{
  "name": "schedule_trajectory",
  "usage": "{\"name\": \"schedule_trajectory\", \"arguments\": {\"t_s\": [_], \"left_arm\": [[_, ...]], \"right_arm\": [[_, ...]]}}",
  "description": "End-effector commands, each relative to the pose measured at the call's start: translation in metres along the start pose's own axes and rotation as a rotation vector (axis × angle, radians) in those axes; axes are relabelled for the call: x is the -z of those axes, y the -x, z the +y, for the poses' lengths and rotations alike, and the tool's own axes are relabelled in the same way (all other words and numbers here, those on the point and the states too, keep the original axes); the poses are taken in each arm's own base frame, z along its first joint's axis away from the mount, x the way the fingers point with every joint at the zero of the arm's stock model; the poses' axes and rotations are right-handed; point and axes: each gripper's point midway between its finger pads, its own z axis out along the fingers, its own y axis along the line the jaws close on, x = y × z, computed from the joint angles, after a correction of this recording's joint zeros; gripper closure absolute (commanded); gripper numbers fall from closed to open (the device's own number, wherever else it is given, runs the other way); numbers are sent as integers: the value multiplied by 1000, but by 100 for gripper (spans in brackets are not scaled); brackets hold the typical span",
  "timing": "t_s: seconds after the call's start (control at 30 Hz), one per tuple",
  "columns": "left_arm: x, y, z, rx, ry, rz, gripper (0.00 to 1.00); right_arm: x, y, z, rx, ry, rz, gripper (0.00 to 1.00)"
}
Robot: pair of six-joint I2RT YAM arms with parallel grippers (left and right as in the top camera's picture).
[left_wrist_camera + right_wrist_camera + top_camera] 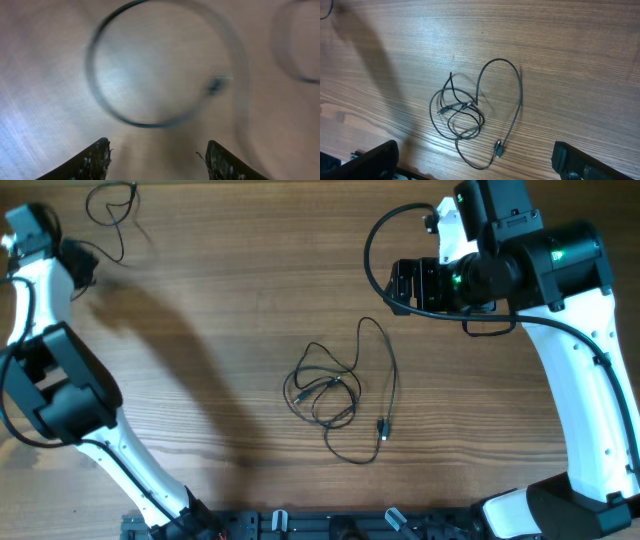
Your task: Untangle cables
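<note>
A tangle of thin black cables (pixel 328 392) lies at the middle of the wooden table, with one long loop ending in a small plug (pixel 382 427). It also shows in the right wrist view (pixel 462 115), with the plug (pixel 498 148) near the fingers. One separate thin cable (pixel 110 208) lies looped at the far left. In the left wrist view it is a blurred loop (pixel 150 125) just ahead of the fingers. My left gripper (pixel 82 265) (pixel 157 150) is open and empty beside it. My right gripper (pixel 408 285) (pixel 475 160) is open and empty, raised to the right of the tangle.
The wooden table (pixel 220 300) fills the view. A black rail (pixel 300 525) runs along the front edge between the arm bases. The left arm casts a broad shadow (pixel 190 370) across the left half.
</note>
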Motion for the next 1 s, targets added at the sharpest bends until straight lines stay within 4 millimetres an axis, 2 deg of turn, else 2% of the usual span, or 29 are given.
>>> {"name": "schedule_trajectory", "arguments": {"t_s": [0.0,0.07,0.17,0.27,0.33,0.4,0.5,0.63,0.73,0.8,0.87,0.9,0.97], "left_arm": [[-18,3,44,158,69,24,39],[-23,6,54,186,58,30,41],[-28,4,54,186,60,34,53],[-47,-12,49,178,56,65,53],[-57,-20,46,178,35,88,57],[-63,-23,47,179,33,91,76],[-70,-31,40,180,-8,120,95],[-81,-37,29,183,-70,136,96],[-87,-36,7,186,-193,141,96],[-96,-47,-9,180,-271,171,96],[-107,-64,-14,162,-272,200,96],[-107,-66,-16,130,-275,199,96],[-97,-52,-20,132,-292,171,96]], "right_arm": [[-4,0,2,-5,9,10,0],[-4,1,2,-5,9,6,0],[-4,4,3,-4,13,-7,0],[-4,6,3,-29,15,-12,0],[-4,6,3,-29,15,-12,0],[-4,6,3,-28,14,-13,0],[-4,7,4,-27,16,-18,0],[-4,6,4,-27,15,-14,1],[-4,5,3,-36,14,-10,0],[-4,5,3,-55,14,-10,0],[-4,4,3,-56,14,-6,0],[-4,3,3,-57,12,-2,0],[-4,-1,2,-60,7,15,0]]}}
